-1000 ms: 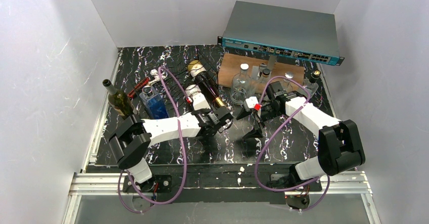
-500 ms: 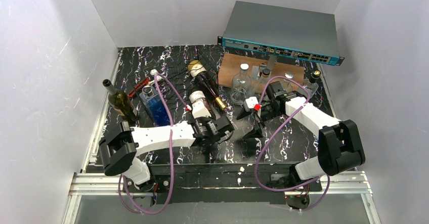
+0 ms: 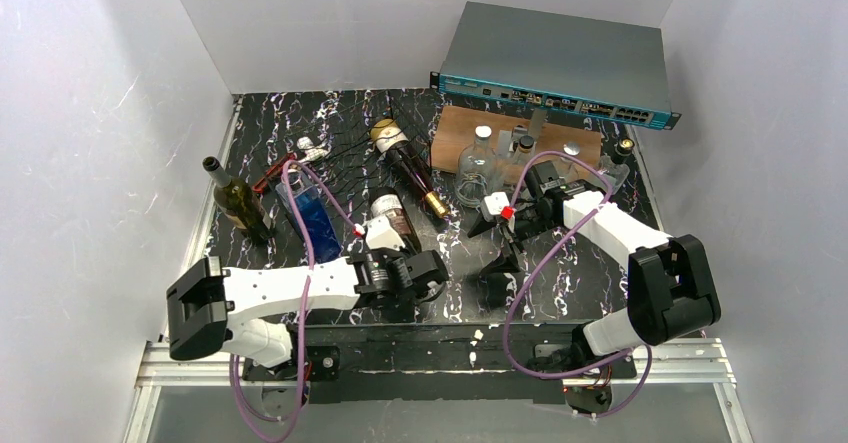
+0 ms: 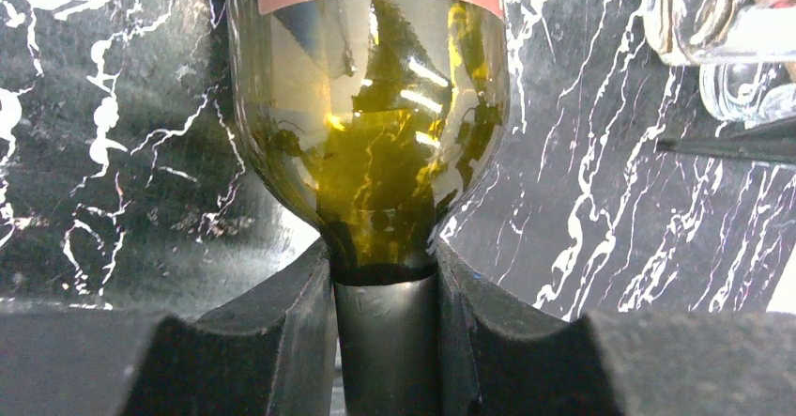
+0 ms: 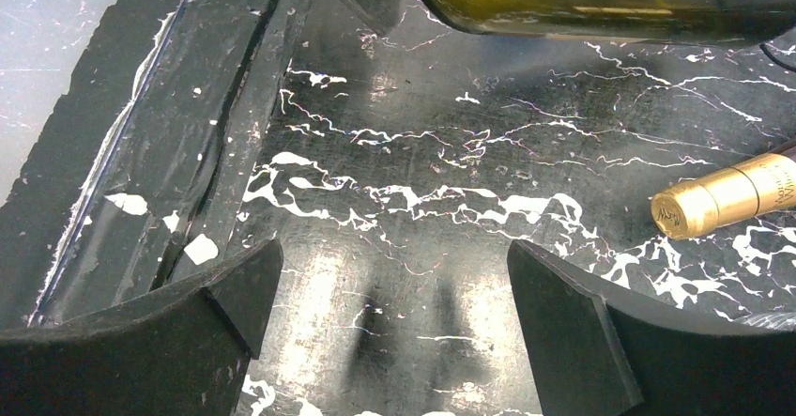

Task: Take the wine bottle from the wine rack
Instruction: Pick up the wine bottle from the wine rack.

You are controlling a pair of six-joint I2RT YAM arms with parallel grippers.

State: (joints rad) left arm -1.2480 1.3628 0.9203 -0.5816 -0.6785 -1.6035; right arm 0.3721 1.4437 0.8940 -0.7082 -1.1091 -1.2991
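The wine bottle point(image 3: 392, 217) is held up off the worktop with its neck toward me, just on the near side of the wine rack point(image 3: 345, 158). I cannot tell whether its base touches the wire. My left pincer point(image 4: 385, 280) is pinching its dark-capped neck, right below the shoulder. A second bottle point(image 3: 408, 163) with a gold cap lies at the rack's right end. My right pincer point(image 5: 394, 294) hangs spread over the marbled worktop point(image 3: 580, 263), right of the rack.
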